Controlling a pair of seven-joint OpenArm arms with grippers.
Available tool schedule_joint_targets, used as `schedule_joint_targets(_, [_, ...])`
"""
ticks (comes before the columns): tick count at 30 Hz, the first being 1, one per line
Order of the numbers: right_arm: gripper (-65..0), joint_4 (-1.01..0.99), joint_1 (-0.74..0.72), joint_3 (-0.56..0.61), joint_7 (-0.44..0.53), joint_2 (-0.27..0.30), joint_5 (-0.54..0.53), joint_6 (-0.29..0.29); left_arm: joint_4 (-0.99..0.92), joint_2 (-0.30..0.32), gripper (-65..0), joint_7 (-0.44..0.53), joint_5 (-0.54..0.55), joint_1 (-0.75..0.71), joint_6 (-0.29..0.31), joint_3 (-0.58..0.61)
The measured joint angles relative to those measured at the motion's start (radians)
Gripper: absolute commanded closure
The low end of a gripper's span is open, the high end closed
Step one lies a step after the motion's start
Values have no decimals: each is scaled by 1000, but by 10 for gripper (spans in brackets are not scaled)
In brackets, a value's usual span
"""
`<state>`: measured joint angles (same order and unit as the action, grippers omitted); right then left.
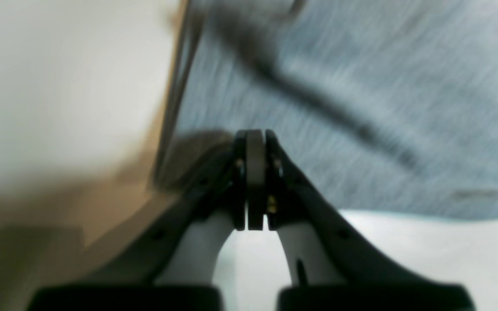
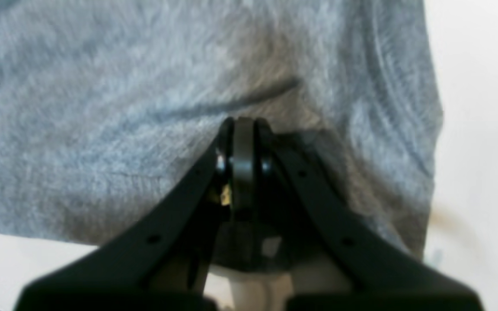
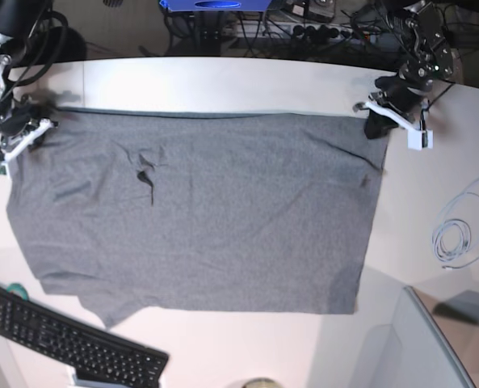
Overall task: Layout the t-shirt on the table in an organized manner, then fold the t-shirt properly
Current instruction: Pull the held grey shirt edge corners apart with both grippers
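Base view gives us both arms at the far corners of the t-shirt. Our left gripper sits at the cloth's far corner toward the right edge of the surface, and its wrist view shows the jaws pressed together with no fabric visibly between the tips. Our right gripper sits at the opposite far corner by the left edge, jaws likewise drawn together over the cloth; we cannot tell whether a fold is pinched there.

Outward from the grippers, the t-shirt lies spread flat across the middle of the surface, its long axis running left to right, parallel to the far edge. The far hem is pulled nearly straight between the two grippers. The cloth is heather grey, mostly smooth, with a small dark pucker and creases toward the left half. The near left corner tapers into an uneven flap just beside a black keyboard.
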<state>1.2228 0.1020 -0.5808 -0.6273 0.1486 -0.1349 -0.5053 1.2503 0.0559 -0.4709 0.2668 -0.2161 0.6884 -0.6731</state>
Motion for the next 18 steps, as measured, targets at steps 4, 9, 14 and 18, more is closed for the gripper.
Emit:
schedule_joint_targets(4, [-20, -30, -23, 0, 4, 17, 0, 0, -2, 0, 0, 7, 2, -1, 0, 0])
schedule_joint_targets(9, [-18, -27, -12, 0, 15, 18, -7, -1, 8, 0, 0, 12, 15, -40, 1, 0])
schedule_joint_targets(14, [-17, -12, -6, 0, 5, 17, -2, -1, 154, -14, 0, -6, 13, -117, 0, 0])
schedule_joint_targets(18, [-17, 108, 47, 5, -20, 11, 13, -3, 233, -31, 0, 4, 21, -113, 2, 0])
